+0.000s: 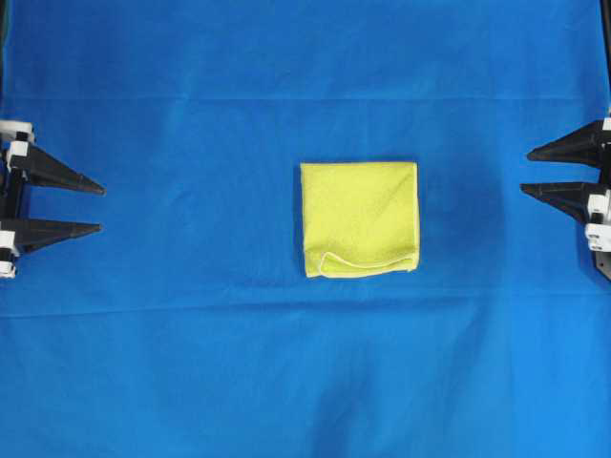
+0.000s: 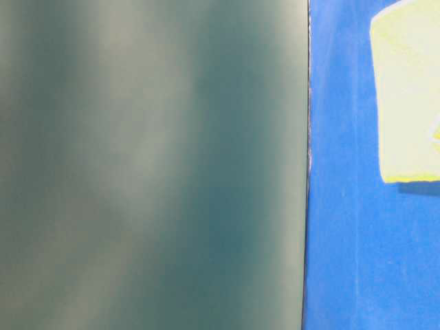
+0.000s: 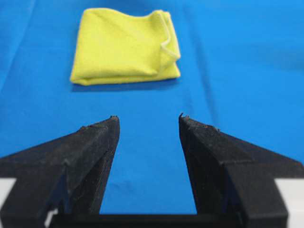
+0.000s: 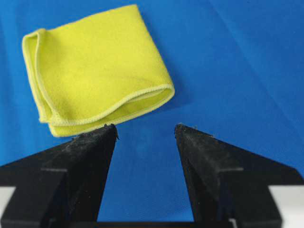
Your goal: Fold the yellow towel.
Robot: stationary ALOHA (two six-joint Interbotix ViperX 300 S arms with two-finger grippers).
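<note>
- I note the left pincer: two matte black, wedge-shaped fingers with rough tips, on white mounts.
- Right pincer: same black tapered fingers, white mount.

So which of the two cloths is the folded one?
The yellow towel, a small layered square in the middle. The blue cloth lies spread flat beneath it, covering the whole surface.

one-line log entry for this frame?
yellow towel: folded, mid-cloth | left gripper: open, empty, apart | right gripper: open, empty, apart
</note>
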